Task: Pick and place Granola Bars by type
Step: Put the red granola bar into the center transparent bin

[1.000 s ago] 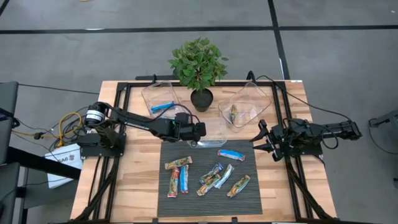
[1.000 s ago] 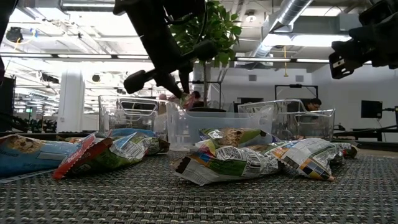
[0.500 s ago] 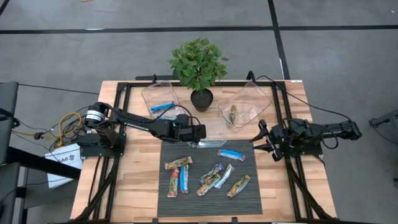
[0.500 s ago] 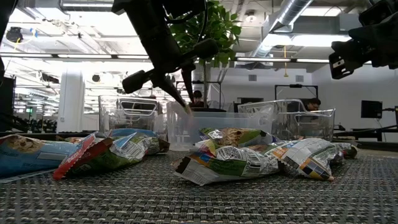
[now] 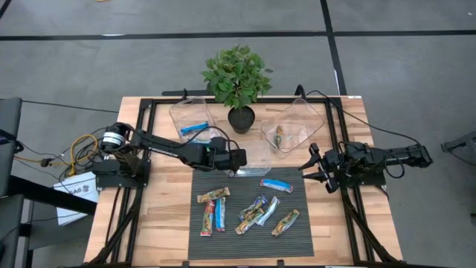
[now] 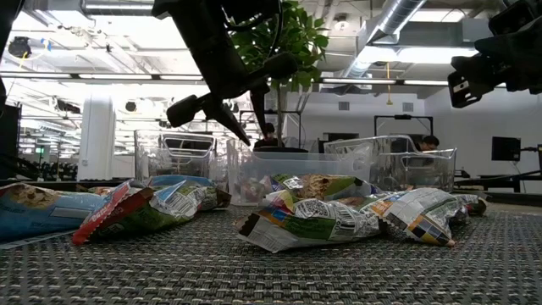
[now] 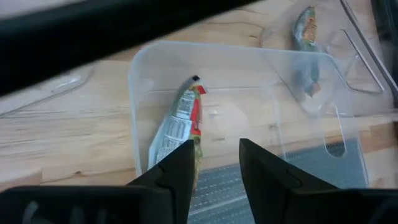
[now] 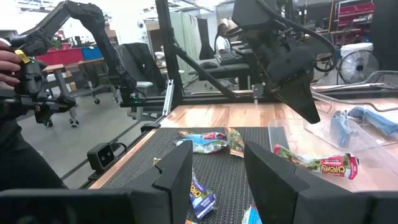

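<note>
My left gripper (image 5: 236,161) hangs open over the middle clear tub (image 5: 256,154), its fingers apart above the tub's near wall (image 7: 216,146). A red-orange-yellow bar (image 7: 180,121) lies flat on that tub's floor, touched by nothing. Several more granola bars lie on the dark mat: a blue one (image 5: 276,184), red multicoloured ones (image 5: 213,195), and a mixed cluster (image 5: 256,210). A blue bar (image 5: 195,127) lies in the far left tub and a green-gold bar (image 5: 278,136) in the far right tub. My right gripper (image 5: 309,170) waits open beside the mat's right edge.
A potted plant (image 5: 236,78) stands at the far edge between the far left tub (image 5: 186,115) and the far right tub (image 5: 297,123). Black frame rails (image 5: 149,141) run along both sides of the table. The ribbed mat (image 5: 245,238) has bare room along its near edge.
My left gripper held the red-orange-yellow bar at its fingertips over the middle tub, then opened and let go. The bar has fallen into the tub and lies on its floor. The right arm has kept still.
</note>
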